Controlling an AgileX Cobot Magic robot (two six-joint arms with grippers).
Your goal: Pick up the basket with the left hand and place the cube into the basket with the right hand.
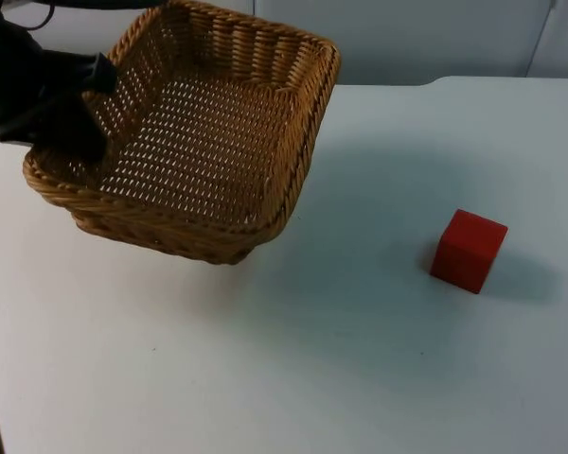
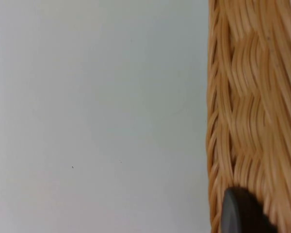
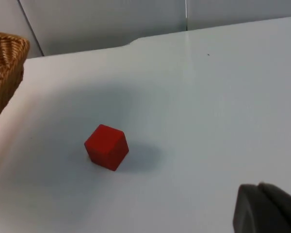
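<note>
Two grippers, two very different jobs at this point. Your left gripper (image 1: 93, 113) is clamped on the near-left rim of the basket (image 1: 208, 132), one finger inside the wall and one outside, and it holds the basket tipped, its far edge raised toward the partition and its low corner over the table (image 1: 284, 378); whether that corner touches the surface cannot be told from the top view. In the left wrist view the woven wall of the basket (image 2: 252, 107) runs right beside the dark fingertip (image 2: 240, 211), which fits a firm pinch on the rim.

Your right gripper is shown by one dark fingertip (image 3: 262, 208) in the right wrist view, so you cannot tell whether it is wide or narrow. What matters for the coming move is the cube (image 3: 106, 146): it sits on the bare table ahead of that fingertip and off toward the basket's side, turned so a corner edge faces the camera. From above the cube (image 1: 469, 251) lies well apart from the basket, on the right arm's half, untouched. You will likely need to bring the right gripper forward and down over it, and align with its faces.
</note>
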